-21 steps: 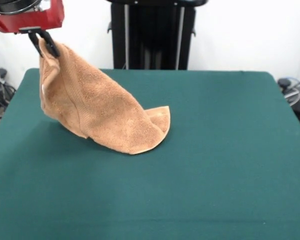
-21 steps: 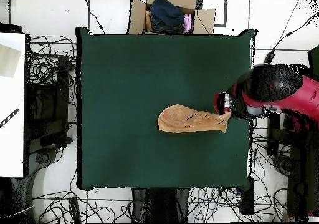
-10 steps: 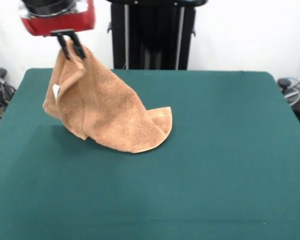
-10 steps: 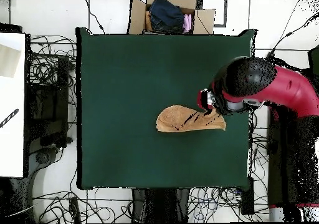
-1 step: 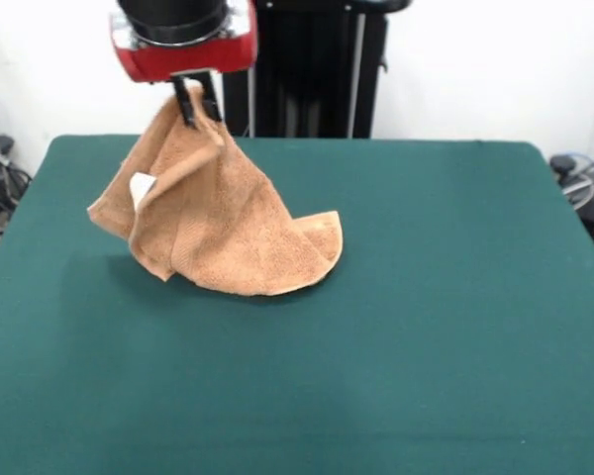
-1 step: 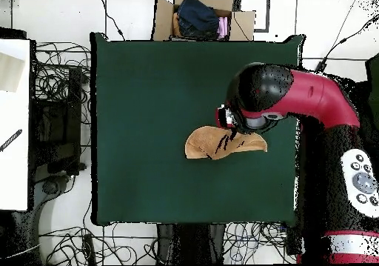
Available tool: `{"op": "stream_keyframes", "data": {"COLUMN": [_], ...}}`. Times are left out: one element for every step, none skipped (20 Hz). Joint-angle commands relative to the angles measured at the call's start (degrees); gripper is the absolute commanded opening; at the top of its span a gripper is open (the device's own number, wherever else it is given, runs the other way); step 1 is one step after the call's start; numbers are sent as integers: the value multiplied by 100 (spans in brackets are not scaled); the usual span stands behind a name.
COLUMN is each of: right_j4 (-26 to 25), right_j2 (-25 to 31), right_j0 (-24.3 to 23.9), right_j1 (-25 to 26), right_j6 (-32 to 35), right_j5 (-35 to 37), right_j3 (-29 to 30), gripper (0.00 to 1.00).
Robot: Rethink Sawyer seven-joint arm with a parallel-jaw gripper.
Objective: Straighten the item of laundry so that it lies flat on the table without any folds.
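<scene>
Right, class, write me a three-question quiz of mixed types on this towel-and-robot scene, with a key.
1. True or false: the towel lies fully flat on the table.
2. Multiple choice: what does the claw hold? A) nothing B) the towel's raised top C) a box
3. Fill in: the small white patch on the towel's hanging side is its ___.

Key:
1. False: one end is lifted into a peak and the lower edge rests on the table.
2. B
3. label
</scene>
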Motion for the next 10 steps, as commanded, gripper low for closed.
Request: {"op": "stream_keyframes", "data": {"right_j4": [-291,-292,-288,-297,-308,-320,-314,-323,-304,-308], "right_j2": [-136,-155,-180,-212,-248,-285,-317,-350,-376,-406], "right_j0": [352,392,428,474,523,572,614,661,699,744], "right_j1": [171,209,238,254,270,287,310,338,374,398], "right_j6": [597,655,721,783,847,911,972,1032,1083,1133], "right_j5": [-693,-757,-824,-916,-999,-1082,-1158,-1251,-1315,-1392], "right_j3": [735,735,752,776,789,802,816,816,824,827], "gripper": [0,0,0,0,0,0,0,0,0,0]}}
